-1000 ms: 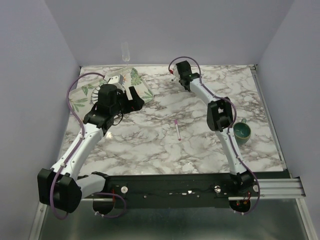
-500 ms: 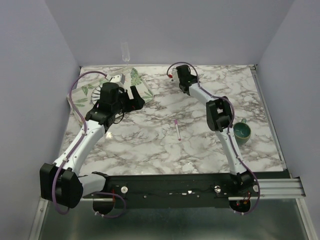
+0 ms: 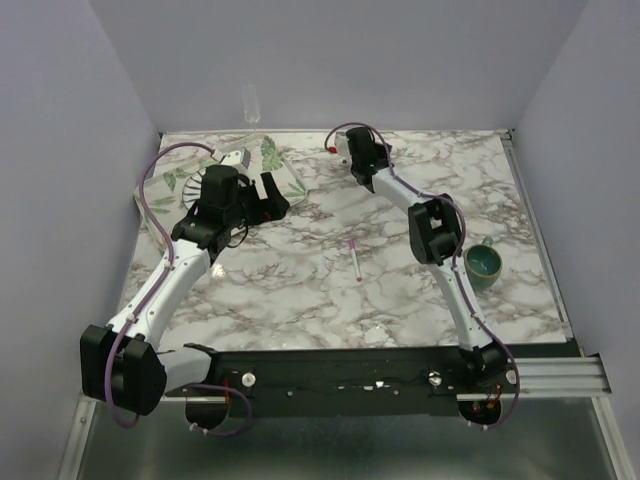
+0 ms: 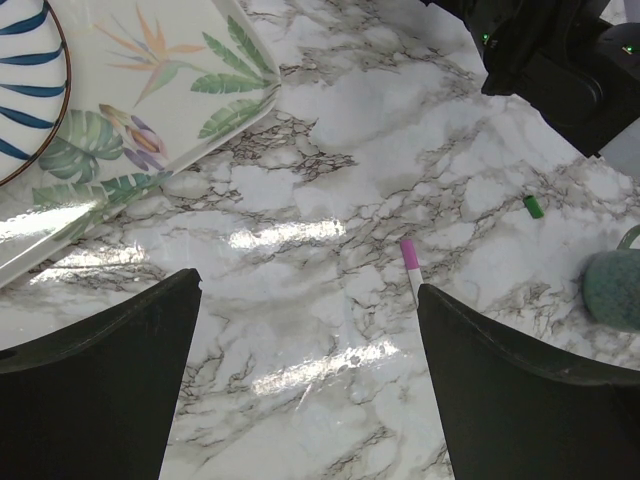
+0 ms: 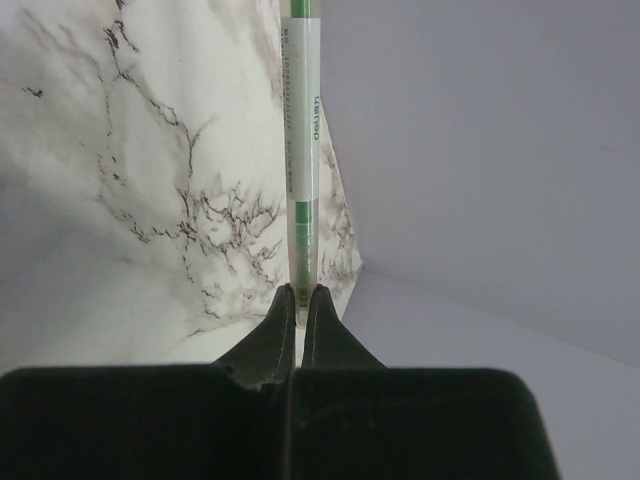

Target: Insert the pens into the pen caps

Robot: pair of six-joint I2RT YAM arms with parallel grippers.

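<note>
1. Right gripper (image 5: 300,296) is clenched on the green pen (image 5: 302,150). It has swung left along the far edge, away from the green cap (image 4: 533,206) lying on the table (image 4: 330,180).
2. Left gripper (image 4: 308,300) is wide open and empty above the pink pen (image 4: 411,268), which is probably capped already.
3. Green pen must return to its cap.

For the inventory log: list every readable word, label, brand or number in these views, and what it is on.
White-barrelled marker pen with green bands: a short word and a line of fine print along the barrel, both too blurred to read.
No other text shows.
</note>
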